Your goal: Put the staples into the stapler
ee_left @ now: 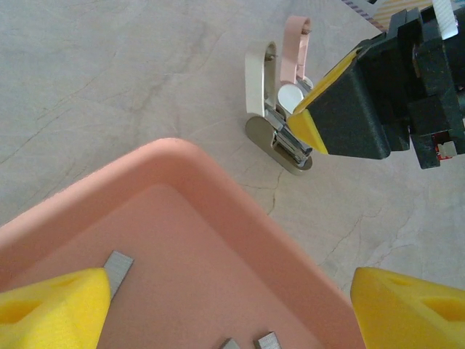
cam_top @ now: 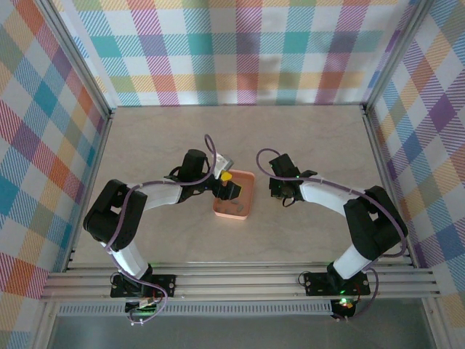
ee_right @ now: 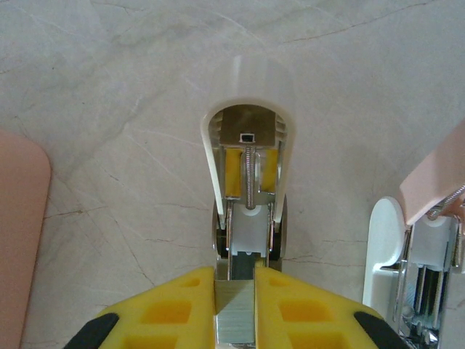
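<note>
My right claw [ee_right: 235, 280] is pressed together on a short strip of staples [ee_right: 235, 323], held end-on and pointing at the stapler [ee_right: 247, 189]. The stapler stands opened on the bare worktop [ee_right: 109, 109], near its middle and well away from every edge, just beside a corner of the orange tray [ee_left: 218, 189]. Its channel faces me, with the spring running down the centre. I cannot tell whether the strip's tip has entered it.

To do this well, I judge the strip must be square to the channel and go in low and straight. Any tilt could jam it on the side rails or knock the light stapler askew. I should let go only once the strip lies seated.

My left claw [ee_left: 231, 305] hangs with its fingers wide apart over the tray, holding nothing, above the spare strips [ee_left: 118, 267]. It could steady the stapler's base if it slides.
</note>
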